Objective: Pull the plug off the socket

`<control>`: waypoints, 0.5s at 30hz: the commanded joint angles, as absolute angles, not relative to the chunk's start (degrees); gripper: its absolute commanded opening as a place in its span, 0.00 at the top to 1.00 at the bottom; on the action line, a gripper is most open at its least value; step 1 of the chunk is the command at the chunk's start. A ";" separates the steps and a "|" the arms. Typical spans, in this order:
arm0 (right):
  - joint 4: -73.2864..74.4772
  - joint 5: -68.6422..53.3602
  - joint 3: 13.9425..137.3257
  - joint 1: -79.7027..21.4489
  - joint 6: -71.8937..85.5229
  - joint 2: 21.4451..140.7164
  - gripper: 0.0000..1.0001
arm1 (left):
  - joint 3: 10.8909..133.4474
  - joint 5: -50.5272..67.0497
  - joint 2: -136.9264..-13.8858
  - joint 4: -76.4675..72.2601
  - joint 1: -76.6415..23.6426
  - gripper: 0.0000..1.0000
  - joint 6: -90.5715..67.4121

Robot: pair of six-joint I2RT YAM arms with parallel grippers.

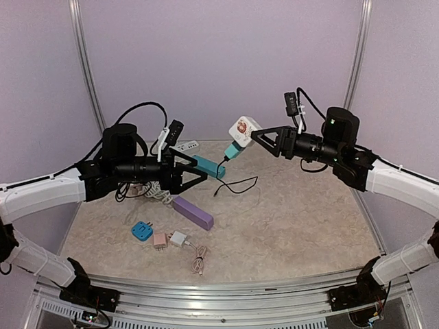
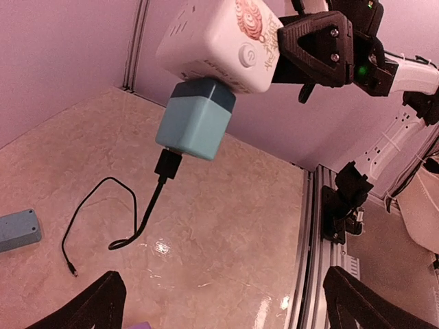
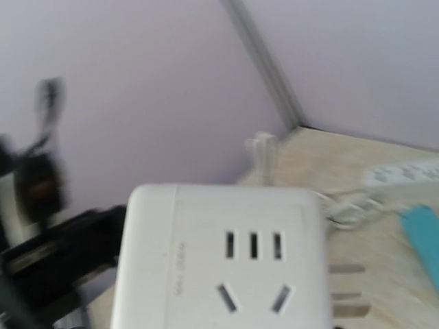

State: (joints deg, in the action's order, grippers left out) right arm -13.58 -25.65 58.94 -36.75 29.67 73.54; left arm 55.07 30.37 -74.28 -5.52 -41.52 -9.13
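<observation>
No word or number could be read anywhere. The white socket cube [image 2: 219, 44], in the upper middle of the left wrist view, carried a round power symbol [image 2: 245, 55] on the face turned to the camera. Beside it ran a line of faint grey print [image 2: 214, 68], too small to make out. The same face bore a round red-orange emblem [image 2: 251, 17] with a swirled pattern and no legible letters; it also showed as a small reddish spot near the centre of the top view. In the right wrist view, a short line of grey lettering [image 3: 180, 269] ran vertically left of the cube's slots, blurred past reading.
</observation>
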 commanded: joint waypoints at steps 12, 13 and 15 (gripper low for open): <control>-17.31 -46.35 64.97 -40.81 25.03 77.94 1.00 | 61.53 47.29 -78.17 -6.77 -39.96 0.01 -15.93; -17.09 -46.63 65.32 -41.20 24.75 78.46 1.00 | 61.79 47.84 -78.28 -6.91 -40.05 0.01 -15.91; -17.37 -47.28 65.68 -42.04 24.62 79.48 1.00 | 62.23 47.94 -78.64 -6.94 -40.39 0.01 -15.91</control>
State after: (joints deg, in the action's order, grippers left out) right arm -16.62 -44.34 63.05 -40.38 26.20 77.71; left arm 60.07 44.86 -77.65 -6.00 -39.88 -15.20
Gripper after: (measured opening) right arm 0.591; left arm 0.987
